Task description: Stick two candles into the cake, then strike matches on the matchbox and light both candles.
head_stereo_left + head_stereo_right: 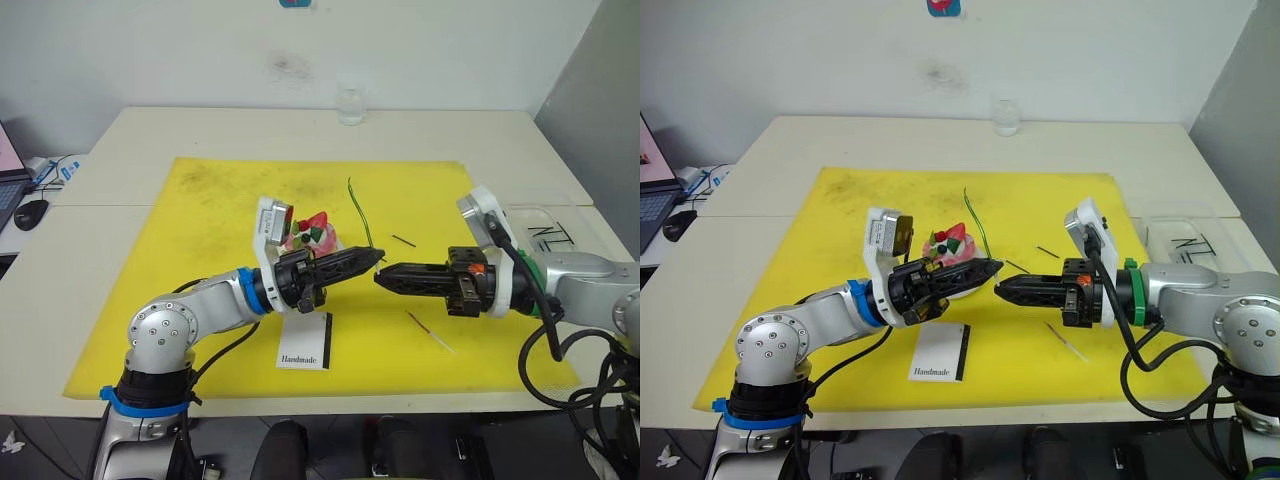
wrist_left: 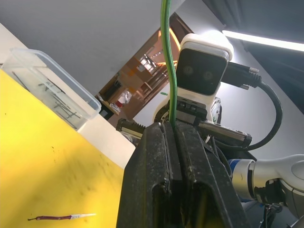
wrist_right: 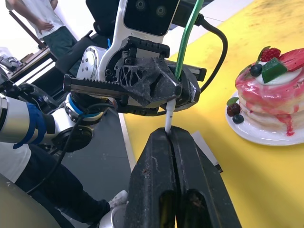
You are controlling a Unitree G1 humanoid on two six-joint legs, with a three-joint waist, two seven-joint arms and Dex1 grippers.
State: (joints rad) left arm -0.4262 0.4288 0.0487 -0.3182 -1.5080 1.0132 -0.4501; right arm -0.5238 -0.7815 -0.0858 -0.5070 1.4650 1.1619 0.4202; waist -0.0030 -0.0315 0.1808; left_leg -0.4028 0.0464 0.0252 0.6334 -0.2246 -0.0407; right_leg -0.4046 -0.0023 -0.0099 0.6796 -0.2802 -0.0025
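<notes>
I see the left pincer (image 1: 375, 258) clenched on the green candle (image 1: 358, 213) (standing upright) — the right pincer (image 1: 381, 277) grips its pale lower end, tip-to-tip beside the cake (image 1: 310, 236).

Spread across a pale table (image 1: 150, 140): a yellow mat (image 1: 200, 260), stained along its far edge. Set on the mat: a pink cake (image 1: 952, 243) on a white plate near the middle, a white matchbox (image 1: 305, 342) at the near edge, a dark red candle (image 1: 428, 331) right of it, a short match (image 1: 403, 240) farther back. Left standing at the far edge: a clear glass (image 1: 350, 104). Parked at right: a clear plastic container (image 1: 545, 232).
</notes>
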